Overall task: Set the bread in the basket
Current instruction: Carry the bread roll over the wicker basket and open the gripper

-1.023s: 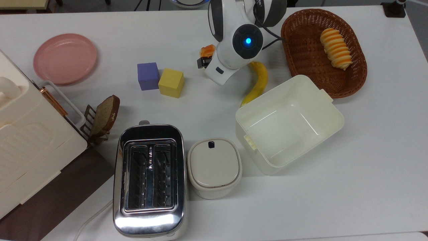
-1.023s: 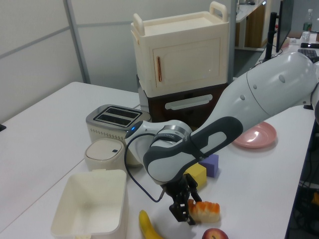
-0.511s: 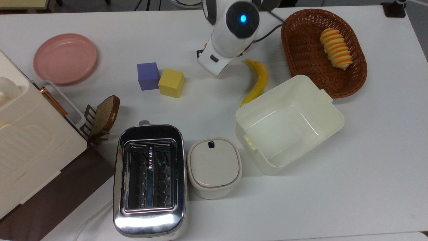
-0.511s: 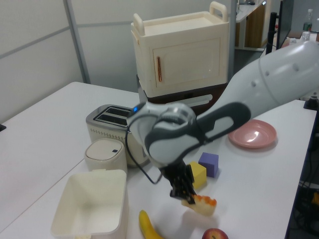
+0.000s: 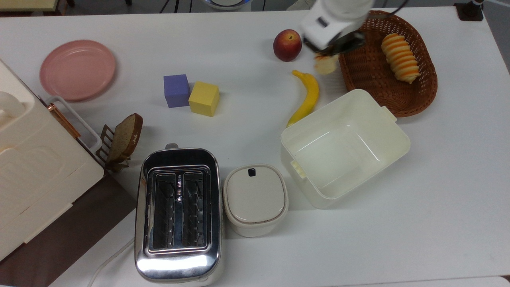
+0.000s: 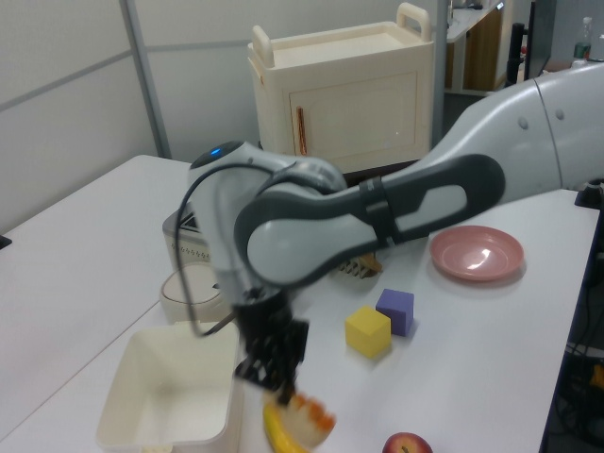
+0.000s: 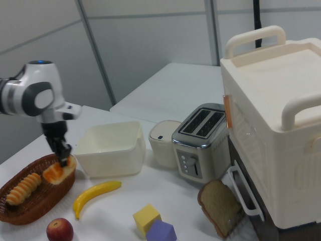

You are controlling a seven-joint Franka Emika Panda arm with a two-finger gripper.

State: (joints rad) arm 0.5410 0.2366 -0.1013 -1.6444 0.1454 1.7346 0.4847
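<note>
The bread [image 5: 326,64] is a small bun with cream sides and an orange-brown top. It hangs off the table with my gripper [image 5: 327,56] shut on it. In the top view it is just outside the left rim of the brown wicker basket [image 5: 366,67]. In the right view the bread [image 7: 59,170] and gripper [image 7: 63,158] sit over the near rim of the basket [image 7: 20,213]. The left view shows the bread [image 6: 307,420] tilted under the gripper [image 6: 281,382], above the banana's end. A striped spiral roll [image 5: 399,57] lies in the basket.
A peach [image 5: 287,39] and a banana [image 5: 306,95] lie to the top view's left of the basket. A cream tub [image 5: 344,147] stands just below it. Purple [image 5: 176,90] and yellow [image 5: 204,98] cubes, a pink plate [image 5: 77,69], a toaster [image 5: 178,213], a lidded pot [image 5: 255,199] and a toast slice [image 5: 126,136] fill the left half.
My arm lifted the bread off the table and swung it to the top view's right, up to the basket's rim. The peach, hidden by the arm before, now shows.
</note>
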